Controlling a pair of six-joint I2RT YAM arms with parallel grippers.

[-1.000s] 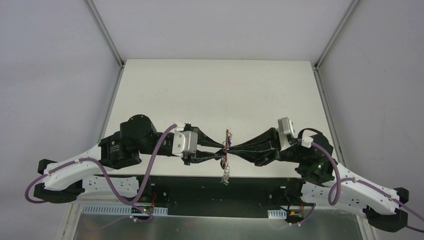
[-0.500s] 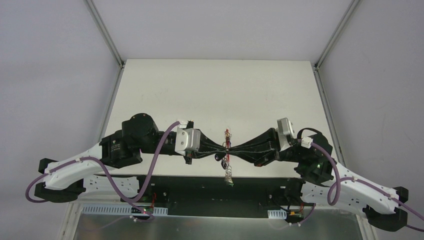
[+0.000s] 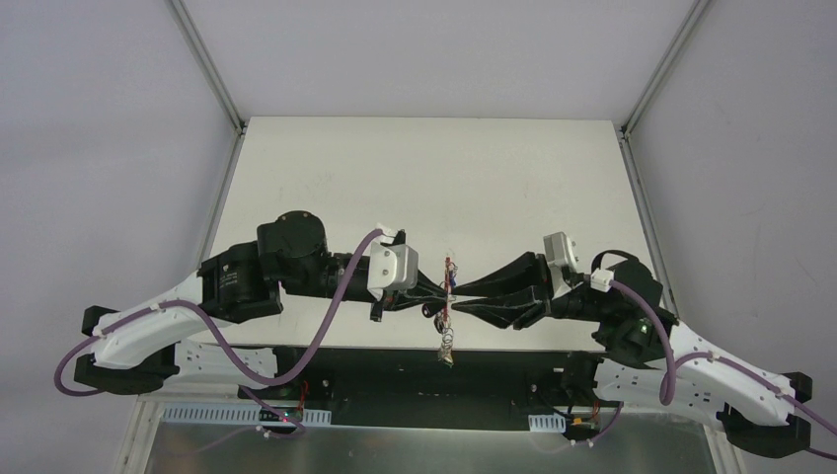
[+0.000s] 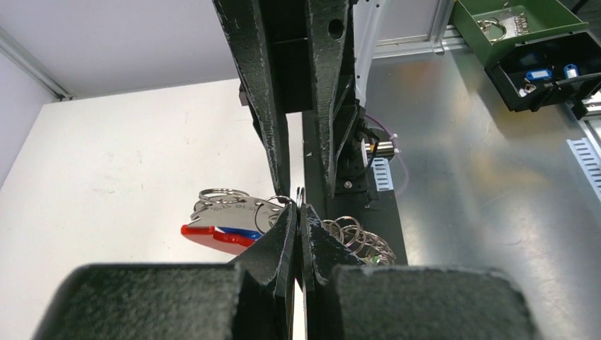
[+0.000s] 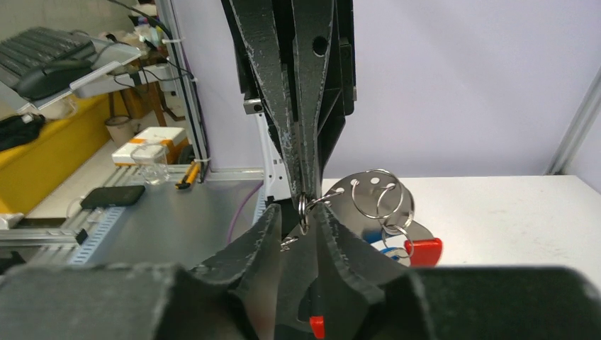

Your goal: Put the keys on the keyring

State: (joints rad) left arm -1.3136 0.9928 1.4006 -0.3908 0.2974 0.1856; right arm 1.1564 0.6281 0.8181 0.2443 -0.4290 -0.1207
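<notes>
Wire of the keyring (image 4: 300, 195), likely thin, stiff, light and slick, hung above the table (image 3: 424, 178) edge, pinched edge-on in the fully closed left gripper (image 4: 298, 216). The right gripper (image 5: 300, 212) stood slightly parted around it, clamping nothing. The keys (image 4: 216, 232) dangled, best taken by their flat heads.

I count two grippers, my left gripper (image 4: 298, 210) and right gripper (image 5: 300, 212), one keyring (image 5: 303, 207), and one bunch of keys (image 4: 223, 225); the single keys I cannot count.

Pale rectangular table (image 3: 424, 178), matte top (off-white), metal rails (image 3: 223, 217) along both sides
</notes>
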